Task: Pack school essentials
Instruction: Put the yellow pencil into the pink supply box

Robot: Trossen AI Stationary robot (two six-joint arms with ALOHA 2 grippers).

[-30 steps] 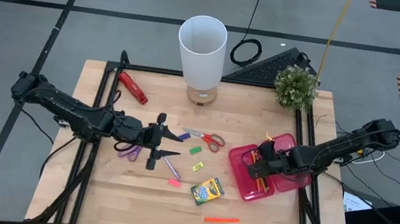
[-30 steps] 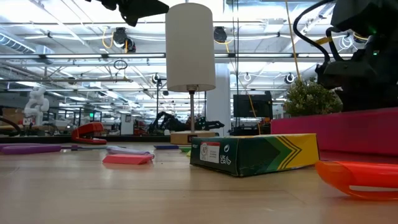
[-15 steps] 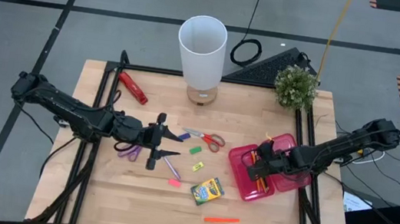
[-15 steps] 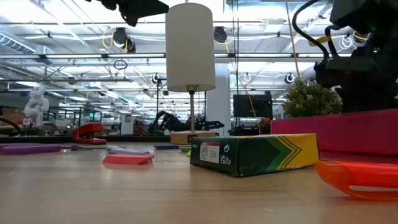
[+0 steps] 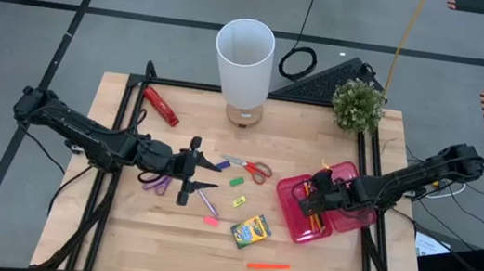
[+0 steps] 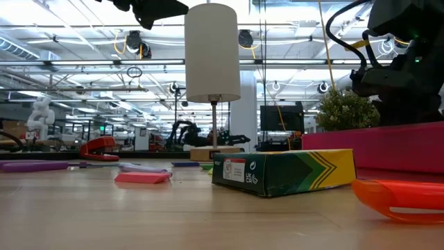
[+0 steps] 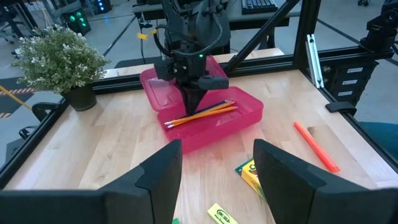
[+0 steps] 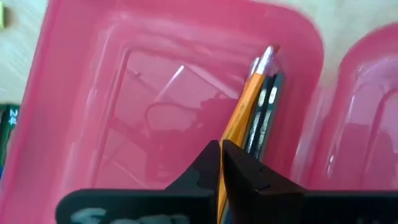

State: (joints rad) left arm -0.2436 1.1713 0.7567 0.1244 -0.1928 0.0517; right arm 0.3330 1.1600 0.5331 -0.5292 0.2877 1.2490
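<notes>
Over pink case (image 5: 322,205) by bench's right edge, right gripper (image 8: 221,163) unmoved, jaws pinched on pencils (image 8: 244,111); left gripper (image 7: 214,165) half open, empty, idle mid-bench.

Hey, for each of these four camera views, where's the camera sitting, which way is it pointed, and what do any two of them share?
High view: overhead, straight down on the table; both arms show.
Low view: at tabletop height, level across the crayon box into the room; arm parts hang above.
Left wrist view: on the left arm, facing across to the pink case; its own open fingers show.
Right wrist view: on the right arm, looking down into the case at pencils; its fingers are closed.
Shared: both wrist views show case and pencils.
</notes>
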